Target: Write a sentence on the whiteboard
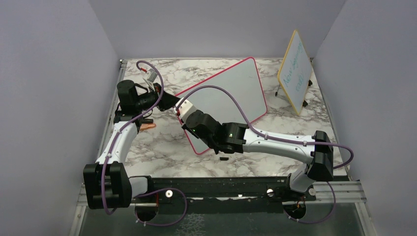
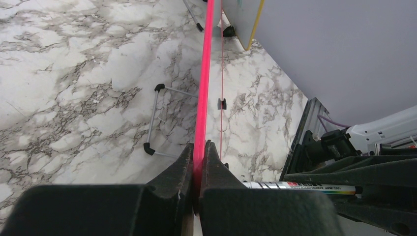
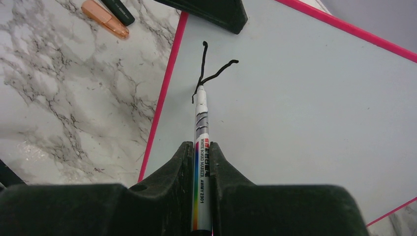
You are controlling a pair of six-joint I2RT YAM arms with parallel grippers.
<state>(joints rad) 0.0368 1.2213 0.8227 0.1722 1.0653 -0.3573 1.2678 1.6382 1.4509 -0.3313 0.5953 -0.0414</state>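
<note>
The whiteboard [image 1: 231, 88], white with a thin pink-red frame, stands tilted in the middle of the table. My left gripper [image 1: 172, 101] is shut on its left edge; in the left wrist view the jaws [image 2: 199, 157] pinch the pink frame [image 2: 204, 73]. My right gripper [image 1: 183, 110] is shut on a silver whiteboard marker [image 3: 201, 128], whose tip touches the board near its upper left corner. Of the sentence, only two black strokes [image 3: 209, 73] show, shaped like part of a K. The marker also shows in the left wrist view [image 2: 300, 187].
A yellow-framed board [image 1: 295, 71] with teal writing stands at the back right. An orange cap [image 3: 104, 18] and a dark pen [image 3: 118, 11] lie on the marble left of the whiteboard. The board's wire stand [image 2: 157, 118] sits behind it. A small black piece [image 1: 223, 159] lies near the front.
</note>
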